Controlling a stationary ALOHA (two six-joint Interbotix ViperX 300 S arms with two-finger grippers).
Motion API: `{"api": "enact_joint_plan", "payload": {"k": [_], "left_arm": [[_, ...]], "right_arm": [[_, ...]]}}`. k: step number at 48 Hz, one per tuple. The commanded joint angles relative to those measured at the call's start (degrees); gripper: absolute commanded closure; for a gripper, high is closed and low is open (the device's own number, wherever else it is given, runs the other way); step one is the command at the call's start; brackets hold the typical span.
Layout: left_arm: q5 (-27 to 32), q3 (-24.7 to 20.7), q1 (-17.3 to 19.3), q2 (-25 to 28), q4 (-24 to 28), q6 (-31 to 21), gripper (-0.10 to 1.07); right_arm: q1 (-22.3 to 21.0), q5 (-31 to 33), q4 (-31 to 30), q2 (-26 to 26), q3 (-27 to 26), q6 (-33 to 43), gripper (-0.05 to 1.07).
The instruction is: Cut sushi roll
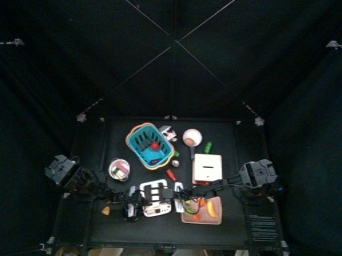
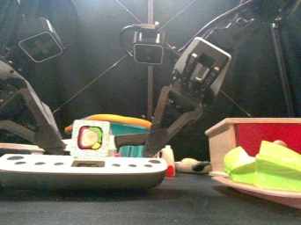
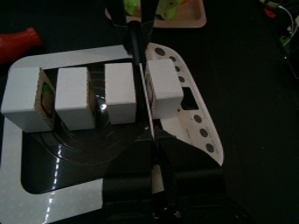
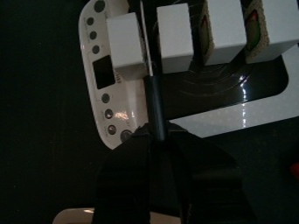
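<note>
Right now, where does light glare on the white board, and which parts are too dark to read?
Right wrist view: a bright streak of glare on the glossy board, which also mirrors the roll pieces. Left wrist view: a dark reflection covers part of the board; the knife is a black line with a pale edge. Top view: beyond the table, all is black curtain.

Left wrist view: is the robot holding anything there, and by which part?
It appears to hold the knife by its dark handle, in the right tool. The blade stands between slices of the sushi roll.
</note>
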Motion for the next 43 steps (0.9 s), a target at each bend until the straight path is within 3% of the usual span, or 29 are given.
{"api": "enact_joint_plan", "payload": {"k": [1,20,43], "left_arm": [[-0.18,-1.23,-0.53,-1.23,0.18,0.09,0.59],[-0.44,-0.7,0.53,-5.89,1.49,0.79,0.59],[-0.53,0.35,4.92,-9.84,5.8,0.79,0.59]], "right_arm": [[-0.35,-0.26,-0.18,-2.11,-1.49,0.09,0.61],[-0.62,-0.26,-1.58,-5.1,-1.58,0.0,0.61],[-2.64,-0.26,-3.69,-6.77,-1.85,0.0,0.61]]}}
